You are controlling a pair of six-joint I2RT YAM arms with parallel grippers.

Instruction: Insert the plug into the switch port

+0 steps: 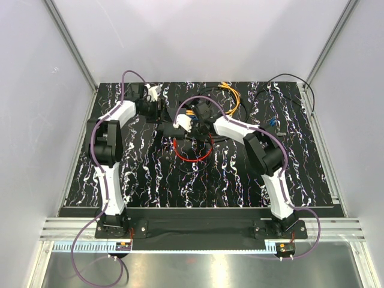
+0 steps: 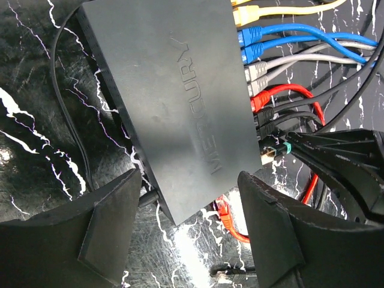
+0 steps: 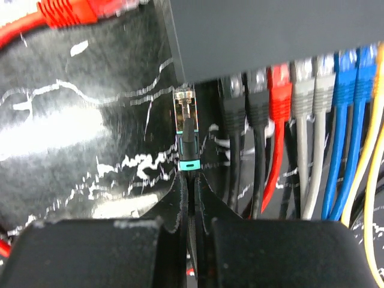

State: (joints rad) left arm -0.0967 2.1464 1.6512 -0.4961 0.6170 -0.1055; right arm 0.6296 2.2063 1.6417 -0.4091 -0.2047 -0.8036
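plug held just short of the switch's socket edge
right gripper (image 3: 191, 179) is pressed together on the teal-booted plug (image 3: 185, 114), tip near but apart from the mercury switch (image 2: 180, 102); two black patch cables (image 3: 246, 108) crowd right beside it, then red, grey, blue, yellow. left gripper (image 2: 189, 198) is open around the switch's near corner, a loose red cable (image 2: 227, 216) underneath

clear teal-booted plug (image 3: 185, 126) tip just beside flat black switch (image 2: 174, 102) edge

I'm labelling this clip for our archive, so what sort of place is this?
Probably a robotics lab test cell: white panel walls on aluminium framing enclose a black marbled mat, two arms are bolted to a front rail, and the right pincer holds a plug at a cabled network switch.
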